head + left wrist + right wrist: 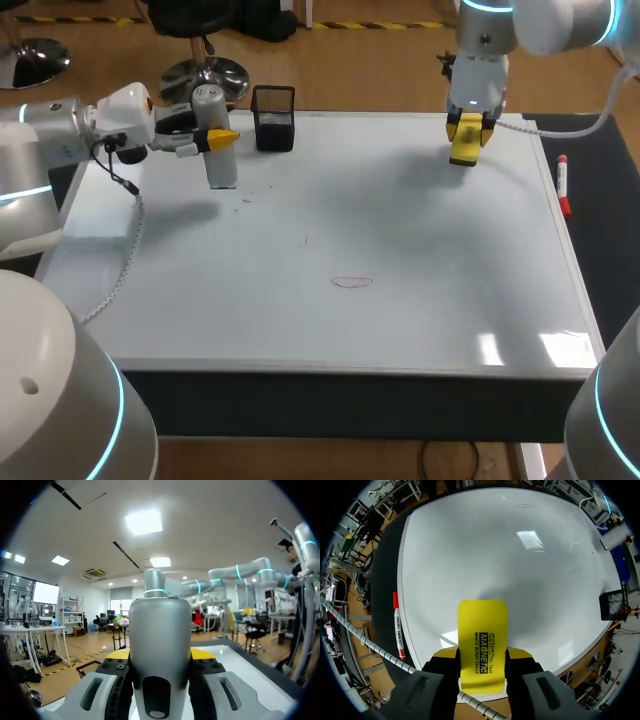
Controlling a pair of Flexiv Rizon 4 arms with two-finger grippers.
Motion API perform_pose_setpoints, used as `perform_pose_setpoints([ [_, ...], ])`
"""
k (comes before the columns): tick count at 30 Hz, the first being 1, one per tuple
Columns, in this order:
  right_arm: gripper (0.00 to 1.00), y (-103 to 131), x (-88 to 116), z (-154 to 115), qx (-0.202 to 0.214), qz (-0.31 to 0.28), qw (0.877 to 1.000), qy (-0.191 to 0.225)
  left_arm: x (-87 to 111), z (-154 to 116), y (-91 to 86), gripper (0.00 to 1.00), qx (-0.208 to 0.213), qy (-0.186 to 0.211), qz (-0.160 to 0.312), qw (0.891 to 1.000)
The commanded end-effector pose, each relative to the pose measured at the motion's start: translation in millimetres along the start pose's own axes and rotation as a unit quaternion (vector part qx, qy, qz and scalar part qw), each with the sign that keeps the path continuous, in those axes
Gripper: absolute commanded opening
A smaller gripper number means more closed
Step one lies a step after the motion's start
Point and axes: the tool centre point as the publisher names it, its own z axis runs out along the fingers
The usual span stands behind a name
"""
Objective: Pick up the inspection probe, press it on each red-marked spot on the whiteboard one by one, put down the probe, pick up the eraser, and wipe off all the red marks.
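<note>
Both grippers are loaded over the whiteboard, one with the probe and one with the eraser.

The left arm (55, 135) comes in level from 9 o'clock with its wrist turned sideways. The left gripper (222, 138) is clamped across the one grey probe (218, 165), which stands upright at the 10 o'clock part of the whiteboard (430, 230). The left wrist view shows a yellow tip on each flank of the probe. The right arm (540, 25) drops in from 1 o'clock with its fingers pointing down, and the right gripper (468, 128) pinches the one yellow eraser (463, 152) by its upper end. One red mark (351, 283), an oval, lies toward 6 o'clock. One black mesh cup (274, 120) sits just beside the probe at 11 o'clock. One red marker (564, 185) lies off the board at 3 o'clock.
</note>
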Motion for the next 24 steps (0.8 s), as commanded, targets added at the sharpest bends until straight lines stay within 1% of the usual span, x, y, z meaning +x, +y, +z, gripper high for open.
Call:
perform_pose_setpoints([
  [1,0.00,-0.6,0.6,-1.3,0.000,-0.001,1.000,0.002,23.7,15.4,-14.2,0.00,-0.005,0.010,0.003,1.000],
  [3,0.00,-0.6,0.6,-1.3,0.000,-0.001,1.000,0.002,41.7,24.8,-15.5,0.00,-0.008,0.022,0.004,1.000],
  [5,0.00,-0.6,0.6,-1.3,0.000,-0.001,1.000,0.002,60.0,33.1,-15.9,0.00,0.003,0.033,-0.003,0.999],
  [7,0.00,-0.6,0.6,-1.3,0.000,-0.001,1.000,0.002,79.0,42.9,-13.6,0.00,-0.003,0.047,-0.003,0.999],
  [11,0.00,-0.6,0.6,-1.3,0.000,-0.001,1.000,0.002,115.9,60.7,-9.2,0.00,0.011,0.079,-0.015,0.997],
  [13,0.00,-0.6,0.6,-1.3,0.000,-0.001,1.000,0.002,131.7,69.8,-6.0,0.00,0.009,0.102,-0.023,0.994],
  [19,0.00,-0.6,0.6,-1.3,0.000,-0.001,1.000,0.002,174.4,92.7,3.0,0.00,0.020,0.147,-0.031,0.988],
  [22,0.00,-0.6,0.6,-1.3,0.000,-0.001,1.000,0.002,191.6,102.3,5.4,0.00,0.030,0.163,-0.034,0.986],
  [24,0.00,-0.6,0.6,-1.3,0.000,-0.001,1.000,0.002,203.5,109.7,6.8,0.00,0.026,0.179,-0.027,0.983],
])
